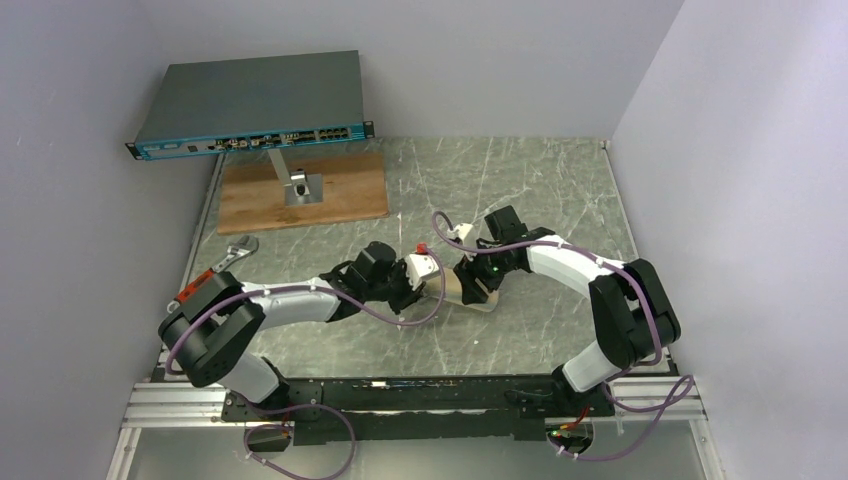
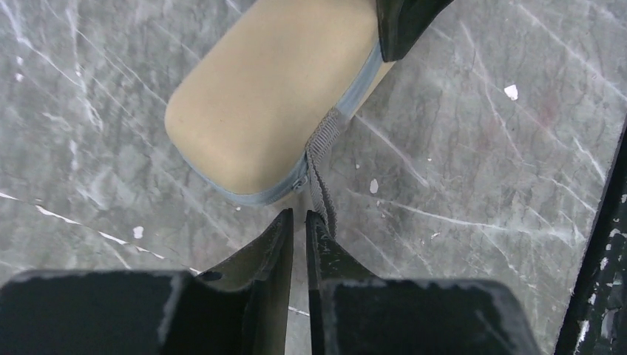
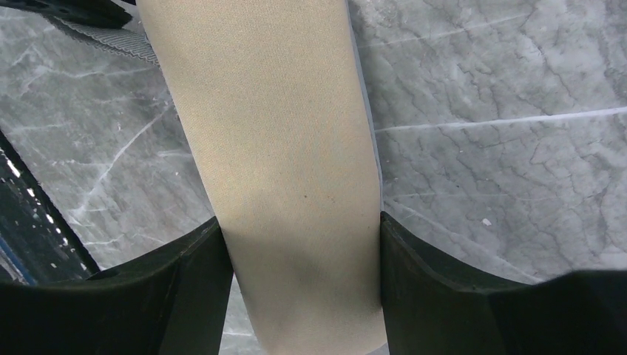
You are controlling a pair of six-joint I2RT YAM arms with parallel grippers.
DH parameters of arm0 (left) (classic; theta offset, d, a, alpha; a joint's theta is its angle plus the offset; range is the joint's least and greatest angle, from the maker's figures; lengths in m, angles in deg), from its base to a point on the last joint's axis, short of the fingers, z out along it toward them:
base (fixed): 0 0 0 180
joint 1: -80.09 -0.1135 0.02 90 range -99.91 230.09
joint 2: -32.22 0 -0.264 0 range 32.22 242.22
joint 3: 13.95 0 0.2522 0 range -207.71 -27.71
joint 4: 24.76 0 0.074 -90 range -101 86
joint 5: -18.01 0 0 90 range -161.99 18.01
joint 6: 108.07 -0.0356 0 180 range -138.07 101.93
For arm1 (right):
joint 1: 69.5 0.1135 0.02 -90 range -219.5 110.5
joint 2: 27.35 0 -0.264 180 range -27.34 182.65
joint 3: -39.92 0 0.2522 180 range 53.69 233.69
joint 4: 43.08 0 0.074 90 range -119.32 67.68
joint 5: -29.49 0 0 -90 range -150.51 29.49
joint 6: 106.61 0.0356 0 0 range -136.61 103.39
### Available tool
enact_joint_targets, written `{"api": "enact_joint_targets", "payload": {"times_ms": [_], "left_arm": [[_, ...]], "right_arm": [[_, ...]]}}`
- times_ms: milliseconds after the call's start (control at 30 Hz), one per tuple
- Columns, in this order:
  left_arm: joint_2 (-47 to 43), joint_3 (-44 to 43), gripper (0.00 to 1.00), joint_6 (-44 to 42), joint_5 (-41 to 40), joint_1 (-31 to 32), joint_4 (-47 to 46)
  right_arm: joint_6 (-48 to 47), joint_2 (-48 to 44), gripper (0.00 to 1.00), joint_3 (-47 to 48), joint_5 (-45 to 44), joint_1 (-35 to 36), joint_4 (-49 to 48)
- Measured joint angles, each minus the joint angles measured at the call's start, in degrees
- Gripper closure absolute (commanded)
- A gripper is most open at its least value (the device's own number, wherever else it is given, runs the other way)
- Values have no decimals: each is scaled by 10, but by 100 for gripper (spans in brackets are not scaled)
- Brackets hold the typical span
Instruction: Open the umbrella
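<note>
The umbrella (image 1: 452, 287) lies bundled on the marble table as a cream oblong with a grey zipper seam. My right gripper (image 3: 299, 222) is shut on the umbrella (image 3: 273, 133), one black finger pressed to each side. In the left wrist view the umbrella's rounded end (image 2: 266, 96) shows a grey webbing strap (image 2: 319, 159) hanging from the zipper. My left gripper (image 2: 297, 214) sits just short of that end, jaws a narrow slit apart. The strap runs past the tip of its right finger; whether it is pinched does not show. Canopy, shaft and handle are hidden.
A grey network switch (image 1: 250, 105) stands on a metal post over a wooden board (image 1: 340, 195) at the back left. A wrench (image 1: 232, 252) lies by the left edge. A small red plug (image 1: 422, 246) sits on my left gripper's camera cable. Walls close in on three sides.
</note>
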Motion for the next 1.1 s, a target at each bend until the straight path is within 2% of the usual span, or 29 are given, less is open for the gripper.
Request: {"api": "enact_joint_targets", "payload": {"times_ms": [233, 433, 767, 833, 867, 900, 1100], "left_arm": [[14, -6, 74, 36, -24, 21, -3], [37, -26, 73, 83, -63, 41, -3], [73, -58, 79, 136, -146, 55, 26], [77, -64, 88, 144, -155, 56, 32], [79, -67, 97, 147, -161, 57, 36], [82, -71, 100, 150, -169, 58, 41], [85, -80, 100, 164, -195, 61, 54]], "right_arm": [[31, 5, 60, 4, 1, 0, 2], [58, 9, 61, 7, 2, -1, 1], [79, 9, 64, 7, -3, -1, -2], [83, 11, 64, 9, -5, 0, -1], [85, 14, 64, 11, -7, 0, 0], [87, 17, 64, 14, -8, 0, 3], [87, 18, 68, 17, -9, 1, 5]]}}
